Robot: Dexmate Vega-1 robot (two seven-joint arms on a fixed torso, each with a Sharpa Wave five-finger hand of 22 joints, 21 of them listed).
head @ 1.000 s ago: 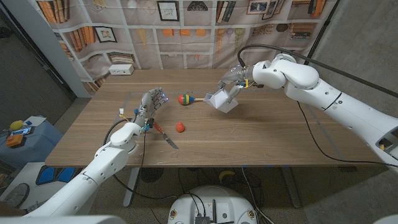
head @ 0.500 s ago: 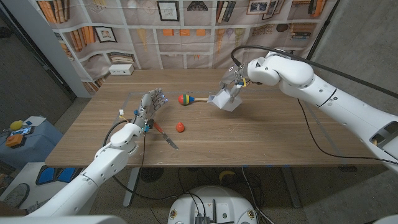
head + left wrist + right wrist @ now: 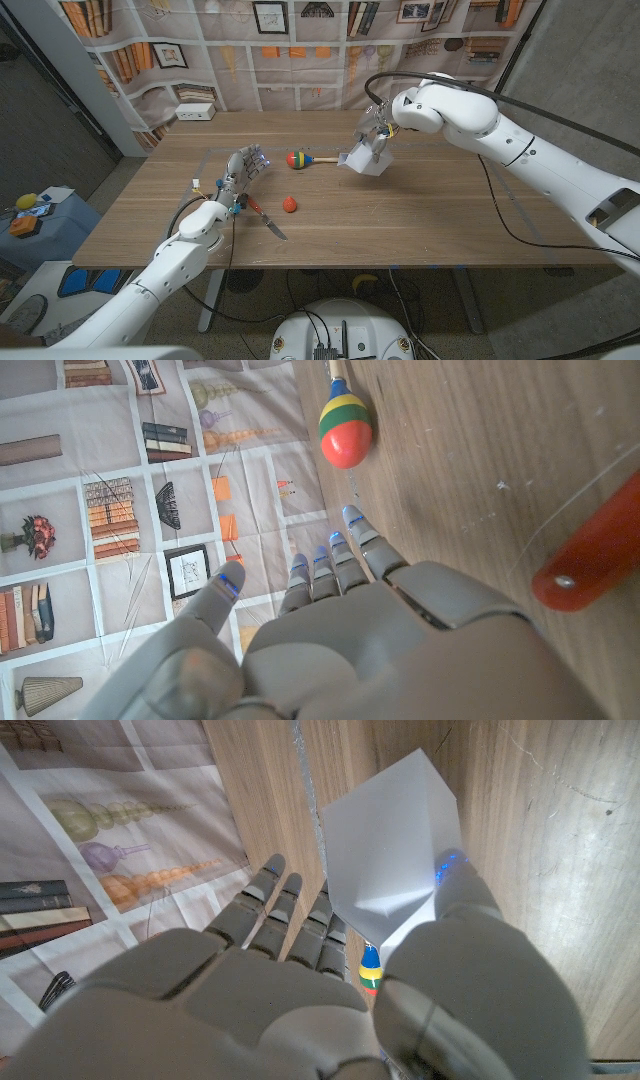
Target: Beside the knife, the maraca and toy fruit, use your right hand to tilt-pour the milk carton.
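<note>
Head view. The right hand (image 3: pixel 376 136) grips the white milk carton (image 3: pixel 363 161) near the middle of the table's (image 3: pixel 420 225) far edge. Against the two earlier frames the carton has leaned further toward the maraca (image 3: pixel 298 158), its upper end now lower and closer to the wood, and the forearm has rolled over it; the pour looks well under way. The left hand (image 3: pixel 243 166) holds nothing, fingers spread, unmoved toward the table's left edge, with the knife (image 3: pixel 263 217) and the red toy fruit (image 3: pixel 289 204) nearer the front edge.

Left wrist view. The left hand (image 3: pixel 340 630) is wide, fingers reaching toward the maraca (image 3: pixel 344 426); the knife's red handle (image 3: pixel 595 555) lies just beside it.

Right wrist view. Thumb and fingers (image 3: pixel 290 915) of the right hand (image 3: pixel 300 990) clasp the tilted milk carton (image 3: pixel 395 845) above the wood.
</note>
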